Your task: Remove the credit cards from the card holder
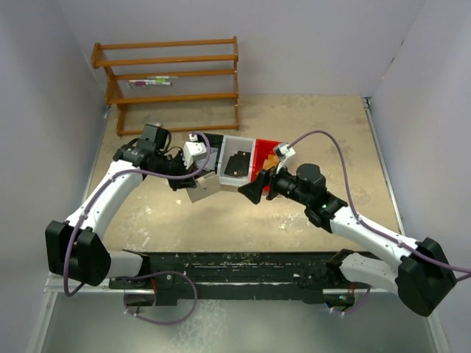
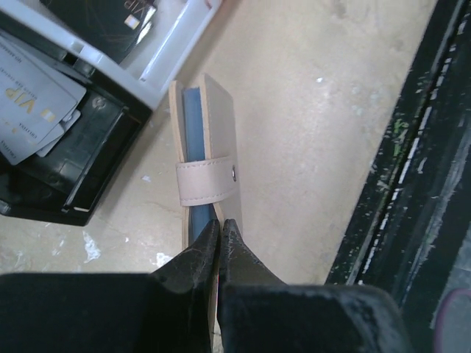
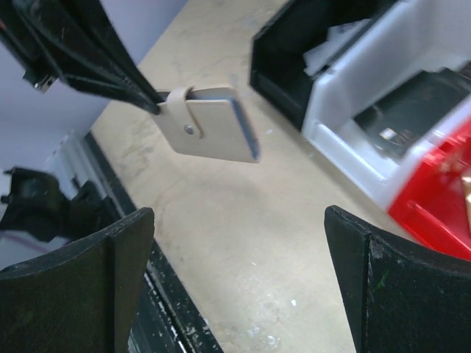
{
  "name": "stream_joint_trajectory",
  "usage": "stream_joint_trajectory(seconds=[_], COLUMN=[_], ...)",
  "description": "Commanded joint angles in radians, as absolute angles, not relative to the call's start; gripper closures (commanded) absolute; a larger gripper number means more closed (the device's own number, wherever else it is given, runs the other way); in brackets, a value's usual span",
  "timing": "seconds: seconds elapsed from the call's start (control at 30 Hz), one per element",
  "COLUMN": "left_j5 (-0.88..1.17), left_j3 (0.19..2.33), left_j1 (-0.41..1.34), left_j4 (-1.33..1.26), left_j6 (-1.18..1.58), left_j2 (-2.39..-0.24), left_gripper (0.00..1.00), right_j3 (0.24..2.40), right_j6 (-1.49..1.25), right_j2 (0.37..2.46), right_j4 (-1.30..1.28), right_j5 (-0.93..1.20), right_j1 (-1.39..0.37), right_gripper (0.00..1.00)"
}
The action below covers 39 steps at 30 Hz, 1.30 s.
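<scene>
Presently, item by item, each placed against the white bin (image 1: 237,158):

- card holder (image 2: 210,143): tan and folded shut. Its strap is snapped down by a round button, and blue-grey sleeves show along one edge. It hangs just in front of the white bin's left corner and appears lifted off the table (image 1: 316,125).
- left gripper (image 2: 219,229): pinched tight on one short edge of the card holder, close to the strap, with only the holder's thickness between its tips. It stands front-left of the white bin.
- right gripper (image 3: 235,213): spread wide, with nothing between its fingers (image 3: 110,279). It faces the card holder from the front-right of the white bin and is apart from it.
- credit cards (image 2: 33,103): pale grey-white and marked VIP, lying in a loose overlapping pile. They sit inside the black tray (image 2: 88,154), which touches the white bin's left side.
- black card (image 2: 110,18): flat and dark with gold VIP lettering, lying inside the white bin.
- red bin (image 1: 266,154): set against the white bin's right side. Something yellowish lies in it, too small to name.
- wooden rack (image 1: 173,73): stands well behind the white bin at the back wall, with a small item on a middle shelf.
</scene>
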<state>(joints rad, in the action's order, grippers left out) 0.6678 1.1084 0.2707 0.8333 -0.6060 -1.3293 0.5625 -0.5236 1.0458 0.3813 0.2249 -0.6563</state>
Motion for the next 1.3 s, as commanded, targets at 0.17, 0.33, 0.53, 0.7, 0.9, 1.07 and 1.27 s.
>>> stream_joint_trajectory(seconds=[0.17,0.33,0.53,0.7,0.9,1.07,1.27], left_j5=[0.947,1.027,1.103,1.117,1.065,0.934,0.733], left_j3=[1.301,1.350,1.374,1.370,1.336,1.304,1.244], left_j1=[0.276,0.275,0.275,0.276,0.274,0.274,0.276], left_j4=[1.037,1.083,1.110,1.123,1.086,0.982,0.820], left_j6=[-0.602,-0.586,-0.567,-0.573,-0.574,-0.530,-0.512], left_j2=[-1.221,-1.180,-1.151,-1.150,-1.152,-1.153,-1.080], left_gripper=[1.00,1.00,1.00,1.00,1.00,0.69,0.22], right_j3=[0.740,0.823,0.891,0.861,0.851,0.885,1.031], right_j6=[-0.397,-0.371,-0.390,-0.576,-0.645,-0.610,-0.565], right_j2=[1.222,1.271,1.320,1.362,1.368,1.363,1.397], right_j4=[0.509,0.500,0.562,0.803,0.832,0.698,0.298], right_j5=[0.697,0.777,0.871,0.974,0.988,0.894,0.574], right_j1=[-0.663,-0.662,-0.664,-0.673,-0.686,-0.687,-0.691], right_gripper=[0.00,0.00,0.00,0.18,0.71,1.00,1.00])
